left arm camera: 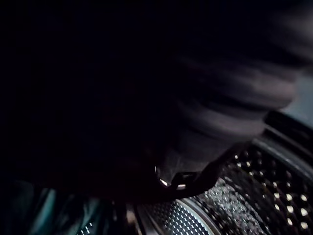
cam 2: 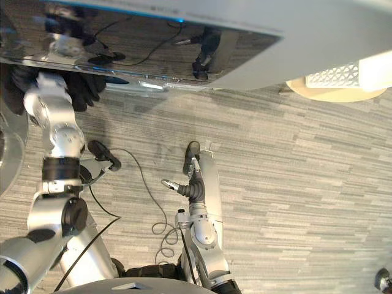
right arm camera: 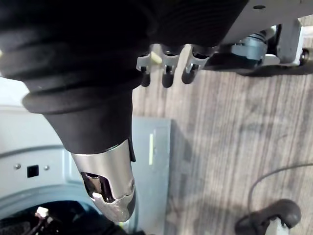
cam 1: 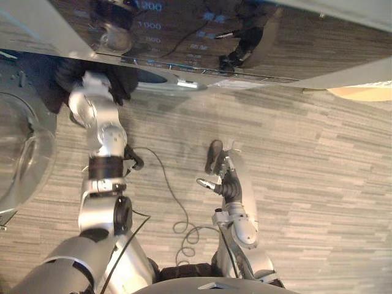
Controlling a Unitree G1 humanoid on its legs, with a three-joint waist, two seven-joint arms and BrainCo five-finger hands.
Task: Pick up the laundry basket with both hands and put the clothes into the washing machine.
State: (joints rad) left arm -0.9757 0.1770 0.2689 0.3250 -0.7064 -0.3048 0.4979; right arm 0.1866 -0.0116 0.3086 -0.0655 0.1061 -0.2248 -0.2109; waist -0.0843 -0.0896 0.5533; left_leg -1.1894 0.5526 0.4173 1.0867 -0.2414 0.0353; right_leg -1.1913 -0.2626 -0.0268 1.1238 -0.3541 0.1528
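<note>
My left hand (cam 1: 97, 73) is reached forward into the mouth of the washing machine (cam 1: 245, 37). Dark clothes (left arm camera: 230, 98) are bunched right around it there, so close that hand and cloth run together in the dimness. I cannot tell whether this hand is clamped on the cloth or lying free of it. Just beyond it, the perforated steel drum (left arm camera: 274, 196) curves away, so the clothes are at the drum's opening, and some look already inside. The bundle is a soft heap with no long axis I can make out. It lies straight ahead of the left hand, along the line of my forearm, and the way deeper into the drum is that same direction. The glass door (cam 1: 18, 153) stands swung open to the outer side of my left arm, clear of the reach. My right hand (cam 1: 219, 164) hangs low over the striped floor (cam 1: 306, 184), well apart from the machine, its fingers (right arm camera: 166, 68) loose and apart with nothing in them. The left hand is plainly the nearer one, and I judge the load is its job alone. Far off to the outer side of my right hand sits a white perforated container (cam 2: 334, 75). I take it for the laundry basket, and neither hand is holding it.
</note>
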